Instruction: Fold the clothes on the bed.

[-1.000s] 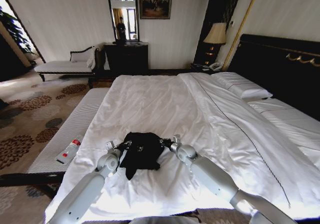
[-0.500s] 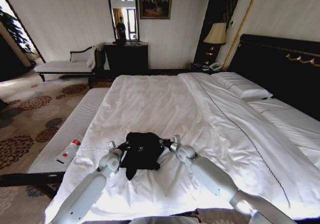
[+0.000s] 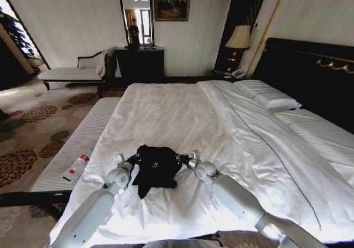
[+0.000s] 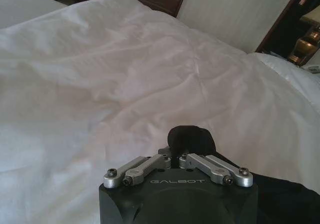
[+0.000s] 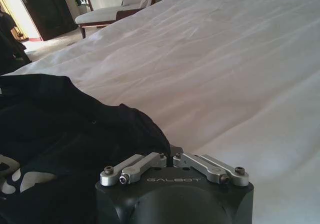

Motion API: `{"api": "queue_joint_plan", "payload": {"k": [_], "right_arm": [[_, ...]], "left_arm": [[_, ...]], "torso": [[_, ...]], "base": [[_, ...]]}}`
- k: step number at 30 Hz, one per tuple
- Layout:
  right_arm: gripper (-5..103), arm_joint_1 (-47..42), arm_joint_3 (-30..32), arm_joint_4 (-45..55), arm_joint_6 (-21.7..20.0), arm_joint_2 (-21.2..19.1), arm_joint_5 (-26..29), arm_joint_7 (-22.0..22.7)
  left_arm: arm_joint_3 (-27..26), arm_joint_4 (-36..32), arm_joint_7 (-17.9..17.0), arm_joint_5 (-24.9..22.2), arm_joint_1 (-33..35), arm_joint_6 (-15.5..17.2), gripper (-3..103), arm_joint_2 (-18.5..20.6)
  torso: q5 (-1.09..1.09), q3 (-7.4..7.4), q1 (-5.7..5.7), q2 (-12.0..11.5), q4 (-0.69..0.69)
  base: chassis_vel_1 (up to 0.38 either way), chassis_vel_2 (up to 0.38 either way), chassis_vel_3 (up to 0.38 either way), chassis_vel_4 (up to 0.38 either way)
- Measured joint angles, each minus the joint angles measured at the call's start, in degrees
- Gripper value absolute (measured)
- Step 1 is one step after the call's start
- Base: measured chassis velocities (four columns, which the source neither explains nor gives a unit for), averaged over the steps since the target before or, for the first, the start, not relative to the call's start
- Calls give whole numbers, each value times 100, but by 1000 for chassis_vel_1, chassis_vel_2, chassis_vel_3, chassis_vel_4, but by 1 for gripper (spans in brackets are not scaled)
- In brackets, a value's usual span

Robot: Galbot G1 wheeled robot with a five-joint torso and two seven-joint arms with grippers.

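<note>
Near the foot of the bed (image 3: 166,115), around the head view's six o'clock, the black T-shirt (image 3: 155,168) lies bunched in a small dark heap on the white duvet (image 3: 232,143). A loose end of the cloth trails from the heap toward six o'clock.

At the heap's nine o'clock edge sits the left gripper (image 3: 131,160), its arm reaching up from about seven o'clock. In the left wrist view the left gripper (image 4: 175,151) has its linkage bars drawn in toward the middle, and a fold of the T-shirt (image 4: 192,140) stands pinched right where they meet, so it is clamped on the cloth.

At the heap's three o'clock edge sits the right gripper (image 3: 180,158), its arm coming in from about five o'clock. In the right wrist view the right gripper (image 5: 172,151) likewise has its bars drawn together, and the T-shirt (image 5: 60,134) runs right up to them and is gripped there; a patch of white lettering (image 5: 20,179) shows on the fabric.

Off the bed at about nine o'clock, a bottle (image 3: 77,165) lies on a striped bench (image 3: 72,148).
</note>
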Motion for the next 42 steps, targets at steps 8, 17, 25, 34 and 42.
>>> {"api": "queue_joint_plan", "payload": {"k": [8,17,25,34,42], "right_arm": [[1,227,251,862,-232,-537,563,300],[1,611,531,1693,-519,-1045,1260,814],[1,1472,509,2074,-740,-1592,2163,1240],[1,3402,-14,1930,-843,-2198,3163,1461],[1,4576,-419,1521,-987,-2105,3586,1557]], "left_arm": [[-26,-499,-12,-246,-300,65,2,485],[227,-867,-15,-545,-1211,122,2,1220],[472,-1117,32,-1152,-2299,202,2,1845],[367,-1157,168,-1721,-3180,318,2,2276],[748,-824,80,-2321,-4569,424,2,2270]], "torso": [[0,0,0,0,1],[0,0,0,0,0],[2,0,1,0,0],[-1,0,1,0,0],[-1,1,2,-1,0]], "base": [[0,0,0,0],[0,0,0,0],[0,0,0,0],[0,0,0,0],[0,0,0,0]]}}
